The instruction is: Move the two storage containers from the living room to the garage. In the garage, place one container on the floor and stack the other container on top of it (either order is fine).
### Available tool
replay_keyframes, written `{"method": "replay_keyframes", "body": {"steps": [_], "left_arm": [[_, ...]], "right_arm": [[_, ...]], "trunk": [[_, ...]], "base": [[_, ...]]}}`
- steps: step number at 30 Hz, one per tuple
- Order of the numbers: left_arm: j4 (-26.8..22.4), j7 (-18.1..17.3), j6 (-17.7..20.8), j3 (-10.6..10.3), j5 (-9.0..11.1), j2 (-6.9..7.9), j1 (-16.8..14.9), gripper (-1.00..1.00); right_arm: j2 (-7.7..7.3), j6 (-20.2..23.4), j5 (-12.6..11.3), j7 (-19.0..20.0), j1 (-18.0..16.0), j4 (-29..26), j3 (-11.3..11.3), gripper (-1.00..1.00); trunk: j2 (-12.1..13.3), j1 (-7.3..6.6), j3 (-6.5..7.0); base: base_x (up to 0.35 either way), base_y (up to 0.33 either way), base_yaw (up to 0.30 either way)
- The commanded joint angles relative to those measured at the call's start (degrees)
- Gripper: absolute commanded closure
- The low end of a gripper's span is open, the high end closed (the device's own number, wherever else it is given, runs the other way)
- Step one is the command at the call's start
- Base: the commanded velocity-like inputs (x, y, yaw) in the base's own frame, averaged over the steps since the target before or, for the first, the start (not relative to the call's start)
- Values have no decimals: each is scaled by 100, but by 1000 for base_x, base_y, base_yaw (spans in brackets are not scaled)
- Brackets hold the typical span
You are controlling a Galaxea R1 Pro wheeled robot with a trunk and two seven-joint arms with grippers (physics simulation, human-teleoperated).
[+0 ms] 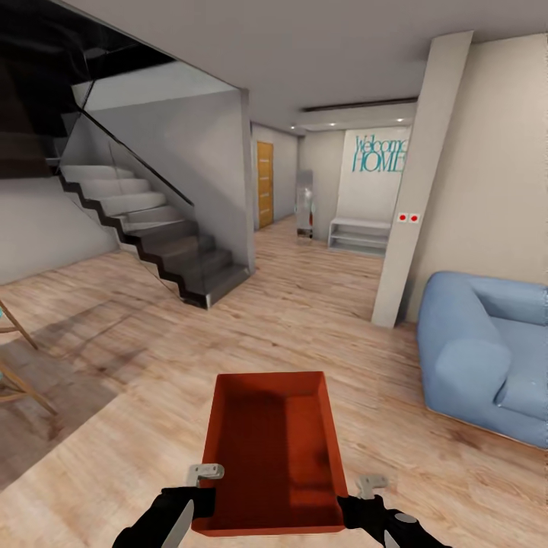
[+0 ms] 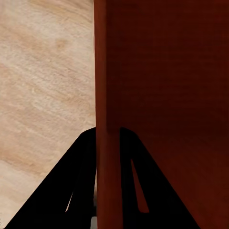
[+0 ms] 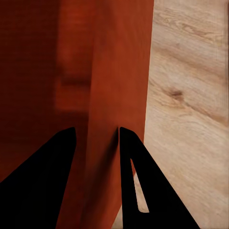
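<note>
Over wood floor point(image 1: 304, 304), left hand point(image 2: 107, 138) and right hand point(image 3: 95, 136) clamp storage container point(image 1: 270, 449) side walls.

The head camera looks forward and down across the living room's wood-plank floor point(image 1: 304, 304) toward the staircase point(image 1: 160, 236) and blue sofa point(image 1: 487, 350), with the red-orange storage container point(image 1: 270, 449) close below. Each wrist camera sits right up against one side wall of that container point(image 2: 107, 95) point(image 3: 119, 86), sighting along its black jaws. All three views share the container and the plank floor.
</note>
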Motion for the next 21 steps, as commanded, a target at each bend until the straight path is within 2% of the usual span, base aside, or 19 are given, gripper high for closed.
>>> {"method": "replay_keyframes", "body": {"steps": [1,21], "left_arm": [[-22,81,-234,245,-122,11,-6,100],[-20,81,-230,245,-122,11,-6,100]], "right_arm": [[-5,-26,-58,17,-2,15,119,100],[-4,-28,-58,17,-2,15,119,100]], "trunk": [[-11,6,-19],[-11,6,-14]], "base": [[327,79,-159],[327,22,-16]]}}
